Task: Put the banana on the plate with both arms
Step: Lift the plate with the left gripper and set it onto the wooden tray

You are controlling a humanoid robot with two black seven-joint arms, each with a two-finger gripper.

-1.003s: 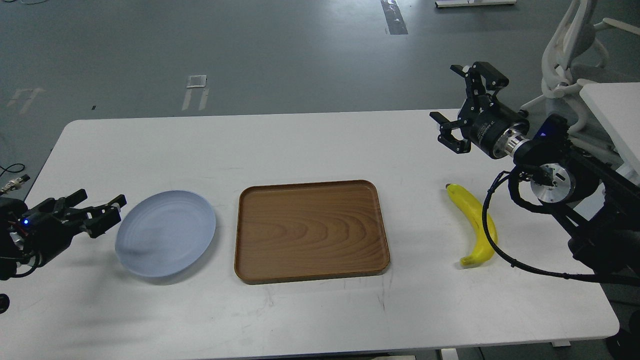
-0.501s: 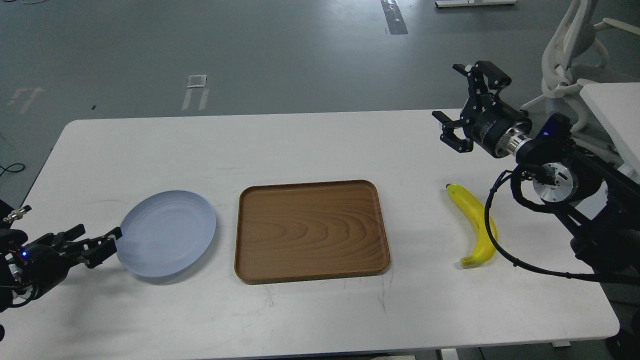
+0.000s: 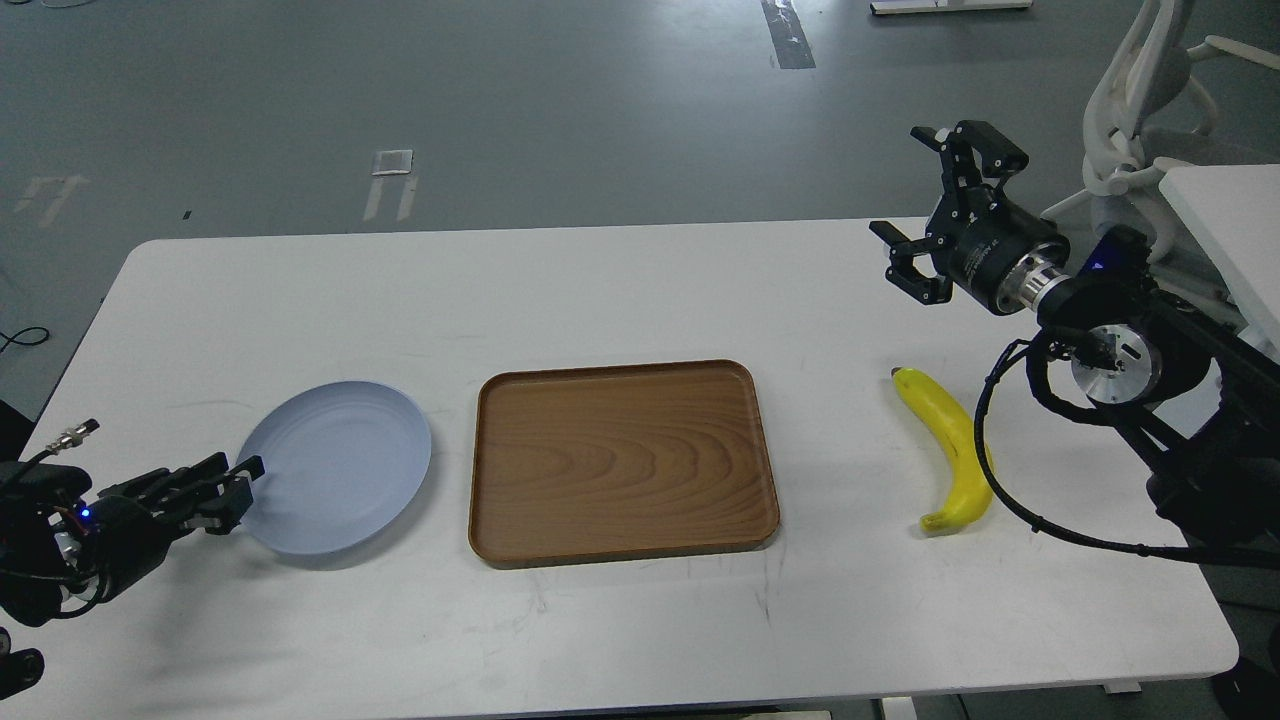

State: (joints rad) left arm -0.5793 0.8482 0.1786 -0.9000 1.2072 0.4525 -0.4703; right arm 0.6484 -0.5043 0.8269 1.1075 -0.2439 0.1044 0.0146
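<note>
The yellow banana [image 3: 948,440] lies on the white table at the right, stem tip pointing away from me, with a black cable of my right arm crossing its right side. The pale blue-grey plate [image 3: 345,465] sits at the left. My left gripper [image 3: 238,482] is low at the plate's left rim; its fingers look slightly apart and overlap the rim's edge. My right gripper [image 3: 925,205] is open and empty, raised over the table's far right, beyond the banana.
A brown wood-grain tray [image 3: 620,460] lies between plate and banana. A white chair [image 3: 1130,110] and a second white tabletop [image 3: 1225,215] stand close on the right behind my right arm. The table's front edge [image 3: 600,705] is near.
My left gripper has dropped toward me and then moved right to the plate's left rim. My right gripper has drifted slightly right. Plate and banana have not moved.
</note>
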